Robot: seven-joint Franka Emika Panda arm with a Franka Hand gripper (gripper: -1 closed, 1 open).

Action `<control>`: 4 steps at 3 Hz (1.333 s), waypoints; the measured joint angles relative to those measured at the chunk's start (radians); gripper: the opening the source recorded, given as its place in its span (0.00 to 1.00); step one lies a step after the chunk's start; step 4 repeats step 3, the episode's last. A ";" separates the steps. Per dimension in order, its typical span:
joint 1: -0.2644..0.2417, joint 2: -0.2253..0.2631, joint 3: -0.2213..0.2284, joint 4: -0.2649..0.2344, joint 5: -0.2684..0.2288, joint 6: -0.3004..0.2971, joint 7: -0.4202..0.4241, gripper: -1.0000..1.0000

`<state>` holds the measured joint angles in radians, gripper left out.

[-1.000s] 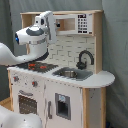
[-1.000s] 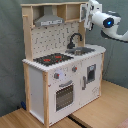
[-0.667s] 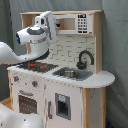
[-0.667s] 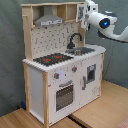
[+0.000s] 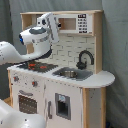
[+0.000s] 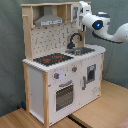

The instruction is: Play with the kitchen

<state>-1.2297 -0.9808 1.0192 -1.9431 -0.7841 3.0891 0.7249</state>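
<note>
The kitchen [image 5: 60,95] [image 6: 60,80] is white with light-wood edges. It has a red-ringed black hob [image 5: 37,65] [image 6: 52,59], a grey sink [image 5: 70,73] [image 6: 83,50], a black faucet [image 5: 84,57] [image 6: 75,39], an oven door [image 5: 27,102] [image 6: 64,95] and knobs [image 6: 57,76]. My white arm reaches in at the height of the top shelf [image 5: 75,12] [image 6: 45,5]. The gripper [image 6: 81,7] [image 5: 49,20] is raised at the shelf's sink-side end, high over the counter, holding nothing I can see.
A grey curtain [image 5: 117,45] hangs behind the kitchen. The kitchen stands on wooden boards [image 6: 105,110]. A white arm link [image 5: 20,117] fills the lower left of the first exterior view. A small cupboard door [image 6: 91,75] sits under the sink.
The arm's end has moved toward the kitchen's top shelf, leftward in the second exterior view. The kitchen itself has not changed.
</note>
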 joint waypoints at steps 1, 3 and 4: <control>-0.067 0.001 0.041 0.066 0.000 -0.001 0.000 0.00; -0.123 0.008 0.078 0.125 0.005 -0.006 0.000 1.00; -0.123 0.008 0.078 0.125 0.005 -0.006 0.000 1.00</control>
